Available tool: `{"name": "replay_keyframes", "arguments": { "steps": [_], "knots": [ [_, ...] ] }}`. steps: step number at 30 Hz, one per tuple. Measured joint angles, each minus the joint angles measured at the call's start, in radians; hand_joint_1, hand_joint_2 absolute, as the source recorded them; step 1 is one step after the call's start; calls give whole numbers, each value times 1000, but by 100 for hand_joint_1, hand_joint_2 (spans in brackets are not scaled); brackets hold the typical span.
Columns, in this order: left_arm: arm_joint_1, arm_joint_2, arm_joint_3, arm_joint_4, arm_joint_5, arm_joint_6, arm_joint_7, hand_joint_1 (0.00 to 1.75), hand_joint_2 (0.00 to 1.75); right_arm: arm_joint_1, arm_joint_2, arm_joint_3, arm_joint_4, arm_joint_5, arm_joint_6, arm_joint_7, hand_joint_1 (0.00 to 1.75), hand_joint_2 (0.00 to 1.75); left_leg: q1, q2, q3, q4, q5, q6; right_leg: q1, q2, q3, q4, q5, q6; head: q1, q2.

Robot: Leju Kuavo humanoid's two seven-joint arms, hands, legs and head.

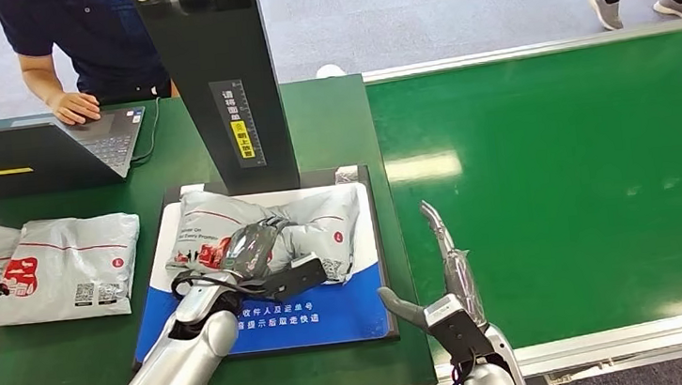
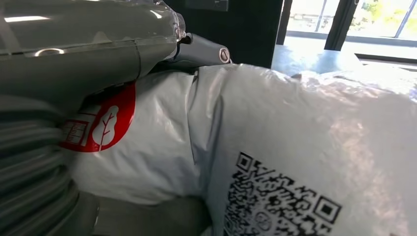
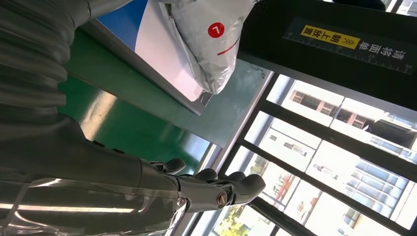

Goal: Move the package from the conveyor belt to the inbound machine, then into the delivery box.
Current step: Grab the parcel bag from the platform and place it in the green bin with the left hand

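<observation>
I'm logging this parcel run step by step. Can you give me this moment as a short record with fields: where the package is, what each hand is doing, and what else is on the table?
package: grey poly mailer lying on the inbound machine's blue-and-white tray, below the black column
left hand: on the package, fingers around it
right hand: open, holding nothing, at the conveyor belt's near edge
conveyor belt: green, no package on it
other items: two more mailers on the table's left; laptop with a person's hand on it

The left hand (image 1: 247, 258) is closed in a grip, its arm reaching forward. The right hand (image 1: 440, 282) is held upright with fingers spread, holding nothing.
</observation>
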Motion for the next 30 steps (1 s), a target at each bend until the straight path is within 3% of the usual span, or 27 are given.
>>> {"name": "replay_keyframes", "arguments": {
  "steps": [16,23,26,30],
  "knots": [
    [18,-6,-17,-36,58,7,-77,175,175,8,0,-1,-3,0,-15,0,0,175,0,0,0,0,0,0,0,0,0,0,0,-1,0,0],
    [124,-4,-31,-236,204,63,-256,175,175,22,0,-10,-13,7,-16,-1,0,175,0,0,-5,0,0,0,0,0,-5,0,0,-1,0,0],
    [158,-2,-28,-346,235,137,-285,175,175,26,0,-13,-14,14,-15,-1,0,175,0,0,-6,0,0,0,0,0,-6,0,0,-1,0,0],
    [181,0,-24,-433,242,156,-289,175,175,31,0,-17,-19,18,-15,-2,0,175,0,0,-7,0,0,0,0,0,-7,0,0,-1,0,0]
  ]
}}
